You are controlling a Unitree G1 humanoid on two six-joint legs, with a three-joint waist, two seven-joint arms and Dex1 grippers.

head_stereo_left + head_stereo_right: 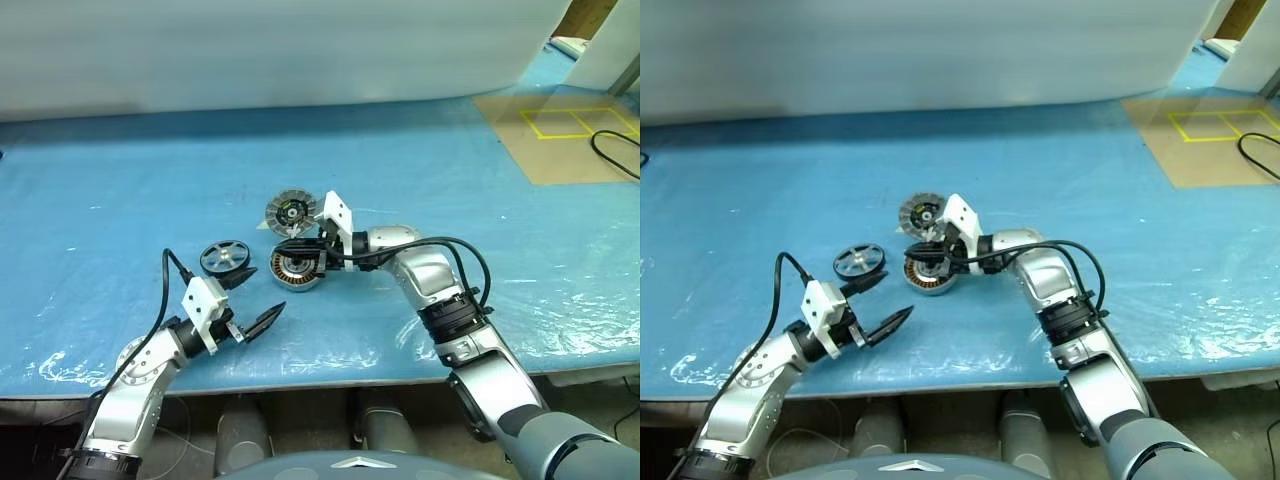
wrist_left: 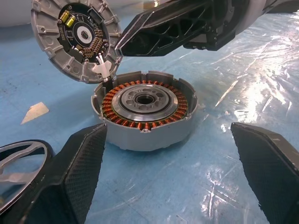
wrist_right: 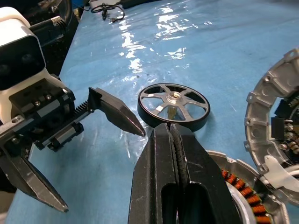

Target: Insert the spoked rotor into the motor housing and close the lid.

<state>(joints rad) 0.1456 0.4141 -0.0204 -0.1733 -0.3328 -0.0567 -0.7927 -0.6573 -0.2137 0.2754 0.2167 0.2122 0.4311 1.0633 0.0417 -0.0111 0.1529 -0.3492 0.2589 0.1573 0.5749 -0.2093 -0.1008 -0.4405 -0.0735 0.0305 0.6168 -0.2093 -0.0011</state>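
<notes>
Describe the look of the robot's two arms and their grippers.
Both arms are silver-grey metal with black joint rings and a black cable looping along each. The left gripper and right gripper each have a white block at the base and two black tapered fingers with a finely textured inner face.

the spoked rotor [image 2: 18, 172] is cut off at the frame edge and partly covered by a gripper finger [image 2: 70, 182]. the motor housing [image 3: 243, 196] and the lid [image 3: 275, 116] are cropped at the edge, the housing partly behind the pressed-together right gripper [image 3: 170, 135].
</notes>
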